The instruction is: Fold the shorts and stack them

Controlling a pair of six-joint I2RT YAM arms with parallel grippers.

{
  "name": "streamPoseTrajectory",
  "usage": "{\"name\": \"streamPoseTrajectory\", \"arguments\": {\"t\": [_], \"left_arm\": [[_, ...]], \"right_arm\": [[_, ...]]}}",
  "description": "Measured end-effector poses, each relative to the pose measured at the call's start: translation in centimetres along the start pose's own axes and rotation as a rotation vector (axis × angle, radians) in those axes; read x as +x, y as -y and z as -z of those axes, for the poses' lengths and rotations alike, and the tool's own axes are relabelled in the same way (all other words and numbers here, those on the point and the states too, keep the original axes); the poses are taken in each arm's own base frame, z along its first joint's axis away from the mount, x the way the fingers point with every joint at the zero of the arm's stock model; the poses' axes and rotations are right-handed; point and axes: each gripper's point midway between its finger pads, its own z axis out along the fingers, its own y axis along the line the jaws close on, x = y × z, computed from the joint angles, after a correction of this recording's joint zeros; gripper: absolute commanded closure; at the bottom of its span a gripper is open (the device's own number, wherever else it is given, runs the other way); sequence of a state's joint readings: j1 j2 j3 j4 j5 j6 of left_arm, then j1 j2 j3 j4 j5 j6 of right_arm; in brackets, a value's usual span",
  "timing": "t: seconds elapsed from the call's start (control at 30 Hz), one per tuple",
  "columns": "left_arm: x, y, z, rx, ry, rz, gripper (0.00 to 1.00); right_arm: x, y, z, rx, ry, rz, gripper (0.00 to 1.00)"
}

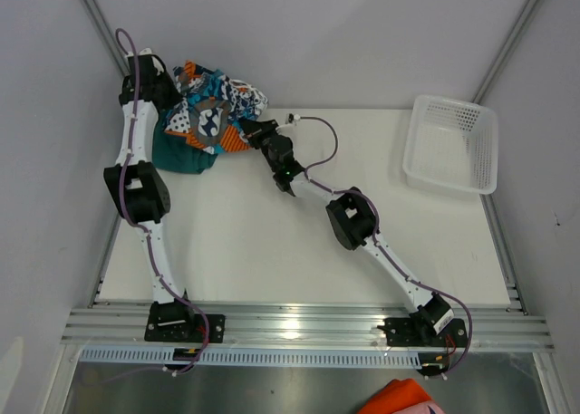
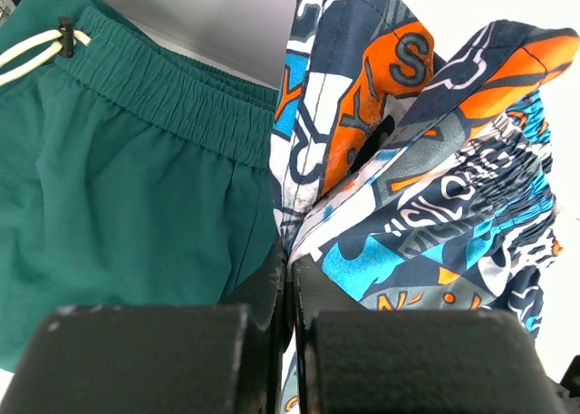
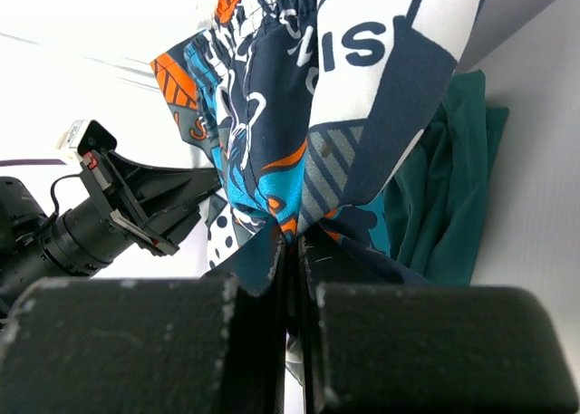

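The printed shorts point(image 1: 216, 106), orange, blue, white and navy, hang bunched at the table's far left corner. They lie partly over the dark teal-green shorts point(image 1: 184, 153), which rest flat beneath. My left gripper point(image 1: 166, 95) is shut on a fold of the printed shorts point(image 2: 381, 206); the teal shorts point(image 2: 127, 187) with the pale drawstring point(image 2: 36, 47) lie to its left. My right gripper point(image 1: 246, 124) is shut on another fold of the printed shorts point(image 3: 299, 115), with the teal shorts point(image 3: 449, 187) behind on the right.
A white plastic mesh basket point(image 1: 453, 144) stands at the table's far right. A plain orange cloth point(image 1: 399, 400) shows below the near rail. Grey walls close in the far left corner. The left arm's wrist point(image 3: 82, 224) shows in the right wrist view.
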State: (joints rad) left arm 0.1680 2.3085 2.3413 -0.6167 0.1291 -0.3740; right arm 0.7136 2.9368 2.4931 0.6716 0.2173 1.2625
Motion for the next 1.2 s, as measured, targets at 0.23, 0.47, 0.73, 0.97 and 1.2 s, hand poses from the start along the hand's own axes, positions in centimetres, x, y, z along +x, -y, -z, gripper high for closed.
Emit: {"name": "streamPoseTrajectory", "arguments": {"t": [0.23,0.47,0.73,0.97,1.2], "left_arm": [[1.5,-0.6,-0.2,0.017,-0.039,0.013,1.00],[6.2,0.2,-1.2,0.024,-0.143,0.015,1.00],[8.0,5.1,-1.4,0.099,-0.154,-0.028,1.00],[8.8,5.7,-1.6,0.104,-0.164,-0.029,1.00],[6.0,5.2,-1.5,0.101,-0.117,-0.011,1.00]], "right_arm": [[0.4,1.6,1.3,0.056,-0.001,0.001,1.00],[-2.0,3.1,4.1,0.142,0.002,0.030,1.00],[-6.8,-0.3,5.5,0.099,0.072,0.048,1.00],[-7.0,-1.4,5.4,0.072,0.081,0.052,1.00],[-6.2,-4.4,2.5,-0.034,0.085,-0.005,1.00]]}}
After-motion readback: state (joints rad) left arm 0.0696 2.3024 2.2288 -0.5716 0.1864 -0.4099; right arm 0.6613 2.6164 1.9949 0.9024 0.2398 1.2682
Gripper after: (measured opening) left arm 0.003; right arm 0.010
